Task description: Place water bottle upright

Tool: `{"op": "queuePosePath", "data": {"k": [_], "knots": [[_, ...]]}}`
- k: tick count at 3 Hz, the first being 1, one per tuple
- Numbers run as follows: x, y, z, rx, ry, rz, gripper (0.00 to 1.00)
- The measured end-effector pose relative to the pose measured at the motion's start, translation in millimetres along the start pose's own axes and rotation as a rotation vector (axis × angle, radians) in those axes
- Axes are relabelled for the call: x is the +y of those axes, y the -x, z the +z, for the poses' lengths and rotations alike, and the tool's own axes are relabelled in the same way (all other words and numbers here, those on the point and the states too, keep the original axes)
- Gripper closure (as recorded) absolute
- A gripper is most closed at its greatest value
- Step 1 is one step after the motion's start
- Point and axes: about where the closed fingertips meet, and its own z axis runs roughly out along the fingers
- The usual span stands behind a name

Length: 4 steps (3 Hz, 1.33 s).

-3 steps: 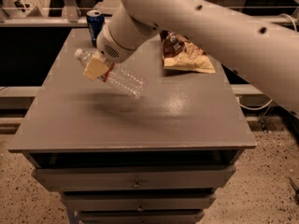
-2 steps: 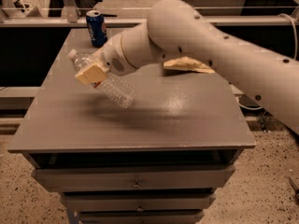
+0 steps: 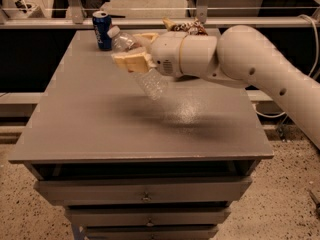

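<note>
Table (image 3: 100,119): grey flat top with drawers (image 3: 145,190) under its front edge, standing on a speckled floor (image 3: 292,199).
My gripper (image 3: 131,49): over the far half of the top, clamped on the tilted water bottle (image 3: 152,81), which hangs clear of the surface.
Soda can (image 3: 102,30): blue, upright on the top, just left of my gripper, near the far edge.
Snack bag (image 3: 182,25): at the far edge, behind my wrist, partly hidden by it.
Shadow: on the bare top below my gripper.

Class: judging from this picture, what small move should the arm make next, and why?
Probably rotate the wrist to bring the bottle vertical: the gripper holds the water bottle tilted above the table, cap toward the blue can, base lower.
</note>
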Motion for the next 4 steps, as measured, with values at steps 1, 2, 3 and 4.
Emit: {"op": "queuePosePath", "data": {"k": [1, 2, 3, 4], "knots": [[-30, 36, -41, -0.031, -0.07, -0.144, 1.0], [-29, 36, -40, -0.03, -0.07, -0.143, 1.0], [-37, 41, -58, -0.055, -0.114, -0.118, 1.0], [-46, 49, -89, -0.097, -0.178, -0.082, 1.0]]}}
